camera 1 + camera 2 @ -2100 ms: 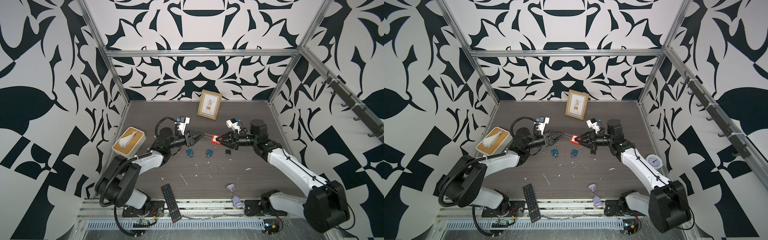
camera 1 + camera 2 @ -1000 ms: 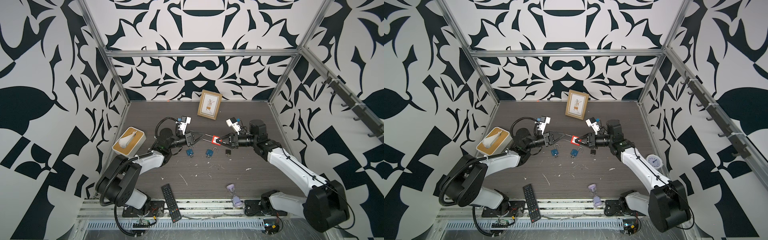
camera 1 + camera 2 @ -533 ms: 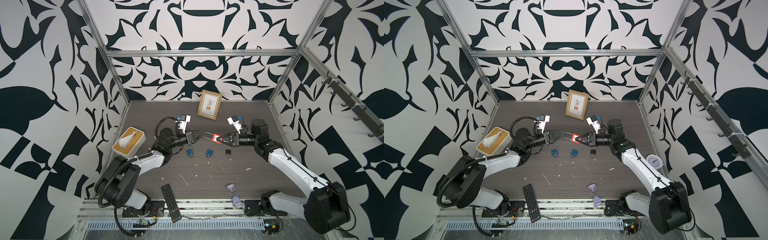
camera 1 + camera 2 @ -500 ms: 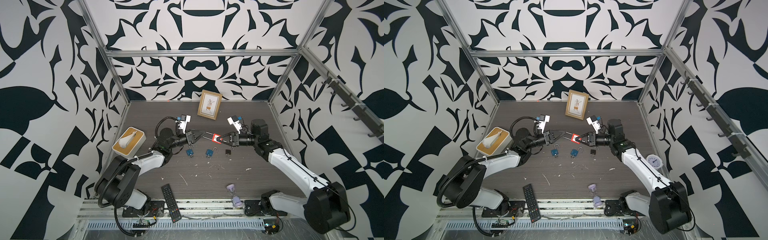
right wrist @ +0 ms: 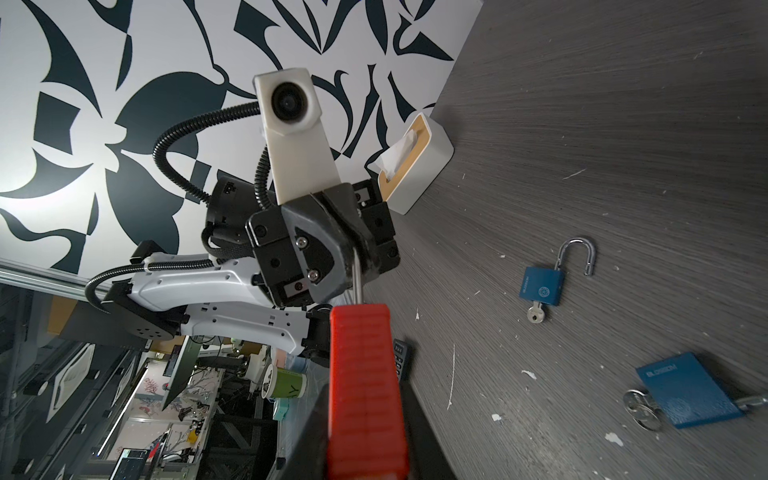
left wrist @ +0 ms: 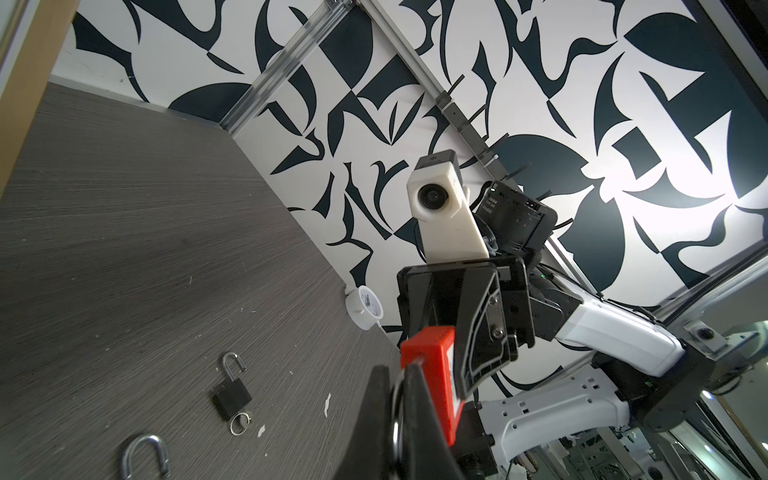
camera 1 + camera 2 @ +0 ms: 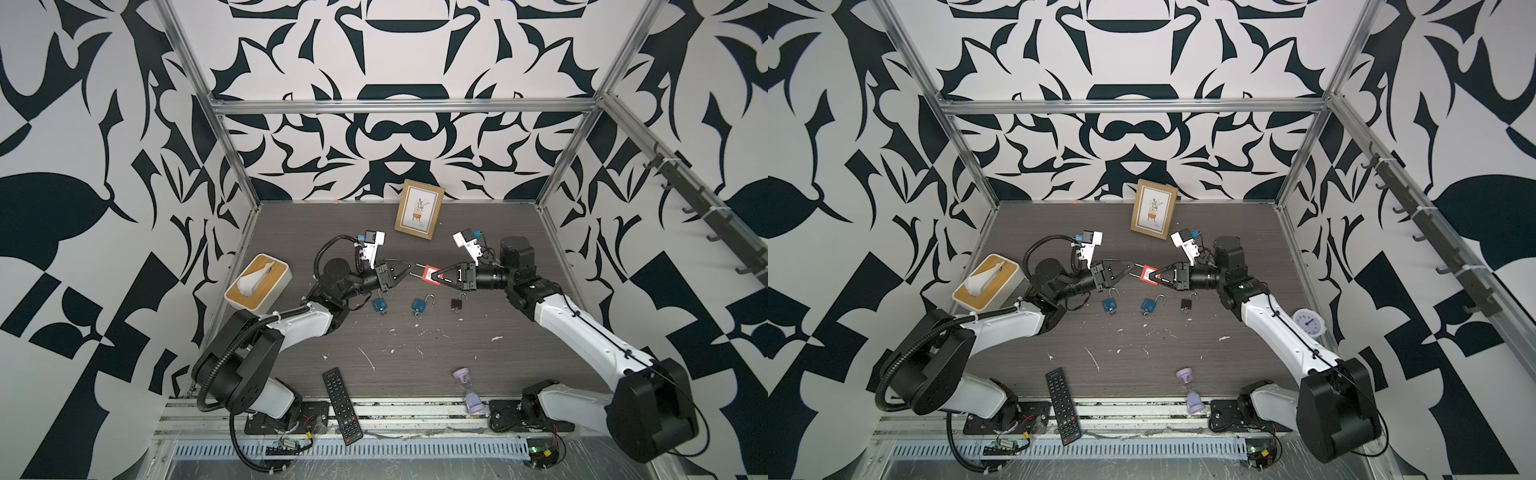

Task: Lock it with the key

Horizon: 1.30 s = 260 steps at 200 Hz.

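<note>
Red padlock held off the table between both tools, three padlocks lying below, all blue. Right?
Not all blue: two blue padlocks, but the third is a black padlock, as both top views show. Rest stands: red padlock held between left tool and right tool, off the table.

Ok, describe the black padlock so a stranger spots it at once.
Find the picture frame at the back of the table. In front of it three padlocks lie in a row; the black padlock is rightmost and smaller than the two blue padlocks.
</note>
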Tool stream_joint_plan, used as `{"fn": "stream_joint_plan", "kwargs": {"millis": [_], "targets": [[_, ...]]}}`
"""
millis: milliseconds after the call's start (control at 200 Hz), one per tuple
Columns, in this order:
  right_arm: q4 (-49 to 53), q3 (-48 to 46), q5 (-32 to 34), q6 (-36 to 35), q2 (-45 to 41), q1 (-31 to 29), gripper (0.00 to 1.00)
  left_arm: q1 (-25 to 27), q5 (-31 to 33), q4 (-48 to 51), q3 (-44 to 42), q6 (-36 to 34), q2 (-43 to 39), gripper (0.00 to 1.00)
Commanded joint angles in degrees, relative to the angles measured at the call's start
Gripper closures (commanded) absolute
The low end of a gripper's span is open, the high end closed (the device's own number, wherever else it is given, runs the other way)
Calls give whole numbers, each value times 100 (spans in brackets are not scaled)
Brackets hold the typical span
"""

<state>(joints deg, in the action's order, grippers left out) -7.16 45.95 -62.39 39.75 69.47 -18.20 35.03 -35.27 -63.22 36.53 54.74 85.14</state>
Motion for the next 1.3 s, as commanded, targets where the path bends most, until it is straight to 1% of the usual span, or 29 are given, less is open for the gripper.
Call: {"fn": "stream_joint_plan", "kwargs": {"millis": [0, 65, 70, 75, 150, 265, 355, 365, 420, 460, 540, 600, 680, 730, 785, 915, 1050, 1165, 1235, 1295], "targets": [[-332, 343, 622, -111, 159, -111, 100, 329, -534, 116, 58, -235, -149, 98], [-269, 332, 563, -125, 208, -79, 100, 223, -450, 366, 21, -334, -299, 82], [-269, 320, 562, -112, 212, -75, 100, 206, -444, 406, 21, -346, -311, 82], [-269, 315, 562, -101, 214, -68, 100, 197, -436, 406, 12, -348, -321, 78], [-421, 218, 420, 41, 268, -36, 100, -8, -387, 673, -34, -425, -506, 65], [-506, 66, 221, 152, 304, 58, 100, -545, -516, 765, -245, -361, -818, 54], [-598, -86, 61, 212, 245, 134, 100, -1099, -641, 846, -485, -272, -1164, 40], [-617, -104, 49, 221, 234, 137, 100, -1150, -654, 855, -506, -284, -1331, 39], [-688, -184, -61, 281, 203, 156, 100, -1323, -694, 1221, -575, -404, -1645, 30], [-781, -222, -174, 349, 206, 158, 100, -1361, -718, 1597, -548, -629, -1846, 27], [-1048, -262, -522, 612, 268, 159, 100, -1357, -772, 2717, -352, -1118, -2148, 24], [-1305, -295, -781, 795, 312, 151, 100, -1356, -912, 3259, -250, -1320, -2316, 24], [-1339, -316, -875, 766, 226, 137, 100, -1356, -1074, 3594, -212, -1361, -2470, 21], [-1208, -275, -880, 646, 191, 128, 100, -1333, -1256, 3668, -176, -1295, -2466, 21], [-1135, -237, -864, 592, 181, 108, 100, -1275, -1319, 3791, -122, -1247, -2400, 21], [-1148, -166, -872, 582, 222, -30, 100, -965, -1197, 4268, 69, -1527, -2188, 21], [-1143, -157, -878, 550, 239, -164, 100, -737, -1105, 4347, 248, -1607, -1983, 22], [-1204, -174, -854, 491, 247, -269, 100, -625, -1205, 4069, 369, -1474, -1723, 23], [-1227, -157, -855, 464, 286, -337, 100, -510, -1299, 3808, 432, -1354, -1510, 25], [-1252, -166, -832, 457, 321, -372, 100, -380, -1338, 3662, 492, -1309, -1330, 29]]}}
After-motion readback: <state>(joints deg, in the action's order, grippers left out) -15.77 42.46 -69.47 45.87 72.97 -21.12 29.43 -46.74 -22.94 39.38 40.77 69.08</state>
